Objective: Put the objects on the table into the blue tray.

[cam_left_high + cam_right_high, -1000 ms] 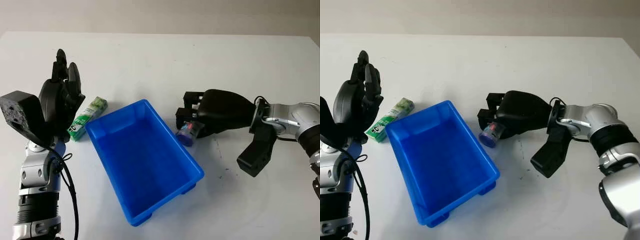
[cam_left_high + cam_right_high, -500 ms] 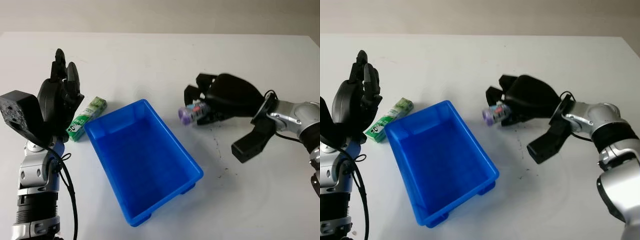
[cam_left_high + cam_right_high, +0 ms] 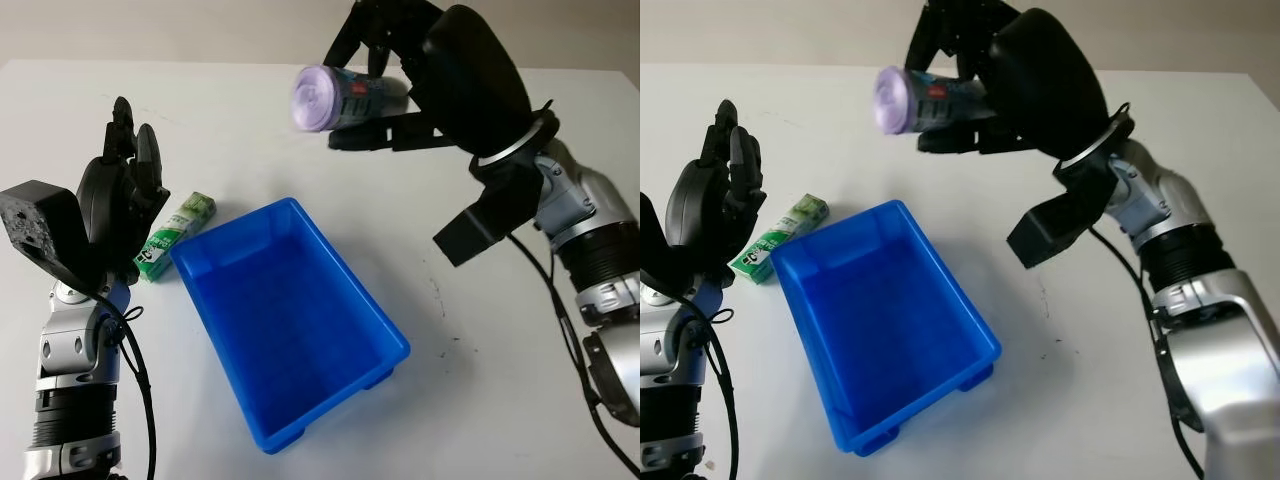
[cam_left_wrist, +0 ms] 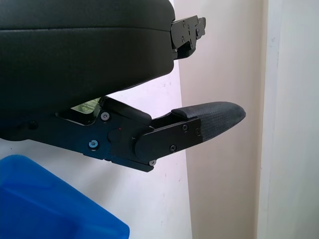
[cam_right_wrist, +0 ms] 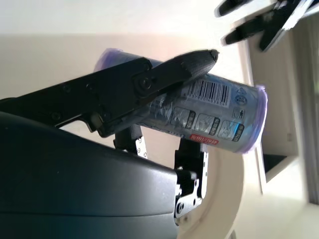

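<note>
My right hand (image 3: pixel 385 70) is raised high above the table and shut on a purple can (image 3: pixel 340 96), held on its side with its lid facing me; the can (image 5: pixel 209 112) with a barcode lies between the fingers (image 5: pixel 164 74) in the right wrist view. The blue tray (image 3: pixel 290 320) stands below and in front of it, with nothing inside. A green-and-white packet (image 3: pixel 176 235) lies on the table just beyond the tray's far left corner. My left hand (image 3: pixel 125 190) is open, upright beside that packet, holding nothing.
The white table (image 3: pixel 500 400) spreads around the tray, with a few small dark specks (image 3: pixel 440 340) to the tray's right. The tray's corner (image 4: pixel 55 199) lies close to my left hand in the left wrist view.
My right hand has lifted the purple can from table level beside the tray's right rim to high above the tray's far end. The left hand has not moved.
</note>
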Motion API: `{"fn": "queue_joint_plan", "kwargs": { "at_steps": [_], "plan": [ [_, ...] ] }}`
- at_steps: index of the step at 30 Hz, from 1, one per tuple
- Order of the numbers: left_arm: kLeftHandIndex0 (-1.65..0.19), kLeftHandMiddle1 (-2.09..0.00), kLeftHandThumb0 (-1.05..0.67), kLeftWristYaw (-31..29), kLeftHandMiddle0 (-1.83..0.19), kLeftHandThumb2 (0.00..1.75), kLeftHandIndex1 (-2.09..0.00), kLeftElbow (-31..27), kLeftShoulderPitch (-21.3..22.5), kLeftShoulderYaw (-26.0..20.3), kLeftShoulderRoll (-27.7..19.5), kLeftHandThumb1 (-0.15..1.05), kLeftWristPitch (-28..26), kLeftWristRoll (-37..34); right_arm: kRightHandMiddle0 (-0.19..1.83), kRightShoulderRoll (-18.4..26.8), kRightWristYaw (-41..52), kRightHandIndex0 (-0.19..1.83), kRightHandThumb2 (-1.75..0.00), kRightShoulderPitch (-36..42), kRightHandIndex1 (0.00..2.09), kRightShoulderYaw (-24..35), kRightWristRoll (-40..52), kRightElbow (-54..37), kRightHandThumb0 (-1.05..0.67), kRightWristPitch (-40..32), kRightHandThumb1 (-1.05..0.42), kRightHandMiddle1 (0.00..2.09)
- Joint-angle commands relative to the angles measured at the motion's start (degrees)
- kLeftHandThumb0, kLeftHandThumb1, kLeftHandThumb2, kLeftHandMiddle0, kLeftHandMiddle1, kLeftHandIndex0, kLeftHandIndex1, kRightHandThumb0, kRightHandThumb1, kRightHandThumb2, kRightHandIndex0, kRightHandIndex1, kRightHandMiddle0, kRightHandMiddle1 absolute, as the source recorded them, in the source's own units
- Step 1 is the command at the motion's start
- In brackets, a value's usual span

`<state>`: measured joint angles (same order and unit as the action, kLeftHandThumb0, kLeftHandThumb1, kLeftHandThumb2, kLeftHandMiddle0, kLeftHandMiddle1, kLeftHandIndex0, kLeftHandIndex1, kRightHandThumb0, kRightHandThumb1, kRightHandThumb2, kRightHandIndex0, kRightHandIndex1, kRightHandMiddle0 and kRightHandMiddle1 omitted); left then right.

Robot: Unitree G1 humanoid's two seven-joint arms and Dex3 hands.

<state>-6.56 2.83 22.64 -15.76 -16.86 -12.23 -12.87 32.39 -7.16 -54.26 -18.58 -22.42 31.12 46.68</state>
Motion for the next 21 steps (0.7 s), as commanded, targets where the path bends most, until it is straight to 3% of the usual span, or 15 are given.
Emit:
{"fn": "queue_joint_plan", "kwargs": {
  "at_steps": [1,5,7,8,11,12,15,16,18,21],
  "plan": [
    [0.19,0.0,-0.75,0.26,0.19,0.7,0.0,-0.64,0.45,0.23,0.23,1.05,-0.1,0.12,0.87,-1.42,6.08,1.04,-0.12,2.61,2.09,1.0,5.17,-5.01,-0.45,-2.56,-1.05,2.09],
    [0.19,0.0,-0.75,0.5,0.19,0.69,0.0,-0.76,0.2,0.35,0.36,1.05,0.14,0.28,0.86,-3.33,18.59,1.03,-0.12,6.2,2.09,0.7,12.63,-12.14,-0.47,-8.37,-1.05,2.09],
    [0.19,0.0,-0.75,0.59,0.19,0.7,0.0,-0.84,0.09,0.5,0.23,1.05,0.29,0.48,0.78,-3.17,25.16,0.93,-0.13,7.27,2.09,0.15,14.61,-15.2,-0.49,-11.62,-1.05,2.09],
    [0.19,0.0,-0.75,0.75,0.19,0.7,0.0,-0.91,0.04,0.58,0.2,1.05,0.35,0.63,0.71,-2.75,28.5,0.84,-0.13,7.68,2.09,-0.17,15.02,-16.8,-0.51,-13.64,-1.05,2.09],
    [0.19,0.0,-0.75,0.85,0.19,0.7,0.0,-0.93,0.0,0.54,0.3,1.05,0.5,0.56,0.24,-0.5,39.13,0.28,-0.11,7.9,2.01,-1.23,14.91,-20.7,-0.58,-19.6,-1.05,2.02],
    [0.19,0.0,-0.75,0.81,0.19,0.7,0.0,-0.87,-0.04,0.53,0.28,1.05,0.63,0.58,0.06,0.42,42.29,0.08,-0.1,7.67,1.63,-1.54,14.41,-21.43,-0.62,-20.62,-1.05,1.67],
    [0.19,0.0,-0.75,0.92,0.19,0.7,0.0,-0.85,-0.11,0.65,0.2,1.05,0.74,0.9,-0.11,2.38,50.58,-0.11,-0.08,7.2,0.43,-2.01,14.02,-23.39,-0.73,-24.76,-1.05,0.52],
    [0.19,0.0,-0.75,0.84,0.19,0.7,0.0,-0.82,-0.11,0.62,0.2,1.05,0.75,0.85,-0.15,2.72,52.35,-0.15,-0.07,7.11,0.22,-1.99,13.77,-23.82,-0.75,-25.46,-1.05,0.3],
    [0.19,0.0,-0.75,1.06,0.19,0.7,0.0,-0.74,-0.04,0.58,0.38,1.05,0.79,0.87,-0.18,2.93,53.67,-0.18,-0.13,7.1,0.05,-1.47,12.89,-23.99,-0.8,-25.12,-1.05,0.06],
    [0.19,0.0,-0.75,1.28,0.19,0.7,0.0,-0.51,0.21,0.69,0.57,1.05,0.85,0.92,-0.19,2.45,51.66,-0.19,-0.19,7.42,0.0,0.18,11.16,-23.58,-0.81,-23.45,-1.05,0.01]
  ]
}}
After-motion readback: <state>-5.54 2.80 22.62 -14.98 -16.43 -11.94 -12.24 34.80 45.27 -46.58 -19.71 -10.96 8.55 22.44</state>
